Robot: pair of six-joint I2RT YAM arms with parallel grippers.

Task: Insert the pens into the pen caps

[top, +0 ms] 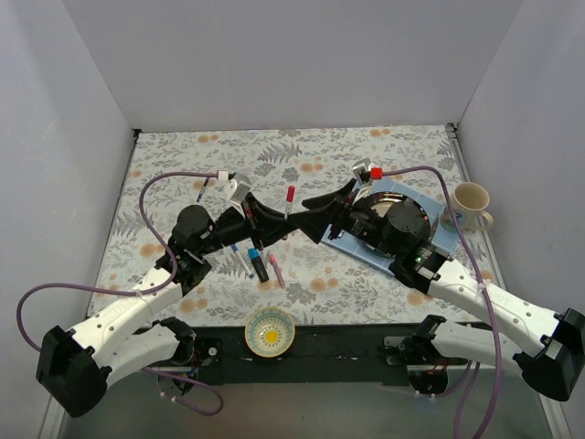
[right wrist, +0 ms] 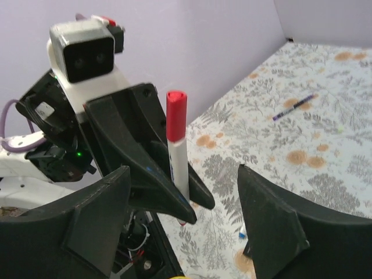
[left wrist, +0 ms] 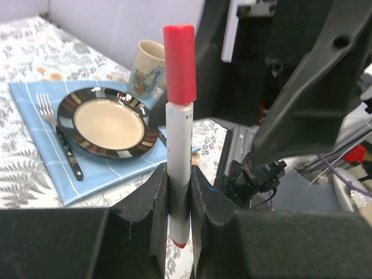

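- Pale walls box in a floral-print surface (top: 366, 274). The plate (left wrist: 107, 123) on its blue mat (left wrist: 99, 174) is the mark for every place below.
- Left of the plate, lifted clear of the surface, a white pen (left wrist: 177, 151) stands upright with a red cap (left wrist: 179, 64) on its top end.
- Left gripper (left wrist: 179, 197): jaws clamped on the lower barrel of that pen, whose rear end pokes out beneath them.
- Right gripper (right wrist: 183, 174): jaws apart, one on either side of the capped pen, holding nothing.
- Further left of the plate, loose pens (top: 254, 262) lie on the surface. The black one among them has a blue cap.
- A strip of pale collar shows under the red cap, and I cannot tell whether it is pushed fully home.
- Risk: if the cap sits loosely, tilting the pen to lay it down could shake it off.
- Risk: the open jaws stand close around the pen, so a skewed retreat could clip the cap or twist the barrel in the left grip.
- Risk: both arms crowd together left of the plate, so a hasty move by either could knock the other.
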